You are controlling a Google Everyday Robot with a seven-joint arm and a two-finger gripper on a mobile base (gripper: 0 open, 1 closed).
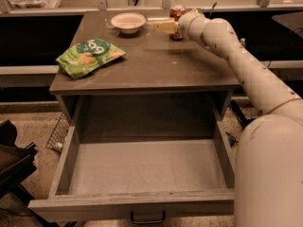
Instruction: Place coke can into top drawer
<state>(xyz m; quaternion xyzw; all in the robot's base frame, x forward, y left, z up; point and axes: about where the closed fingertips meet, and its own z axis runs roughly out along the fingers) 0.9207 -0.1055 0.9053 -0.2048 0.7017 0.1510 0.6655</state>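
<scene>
The coke can [177, 11] stands upright at the far right of the tabletop, red with a silver top, partly hidden behind my wrist. My gripper [164, 27] points left just in front of and to the left of the can, low over the tabletop. The top drawer [142, 200] is pulled wide open below the tabletop, a shallow grey box with nothing in it, and its dark handle [147, 218] is at the front panel's lower edge.
A white bowl [128, 21] sits at the back middle of the tabletop, left of the gripper. A green chip bag [89, 56] lies at the left. A dark chair [12, 162] stands at the left of the drawer. My white arm [246, 70] spans the right side.
</scene>
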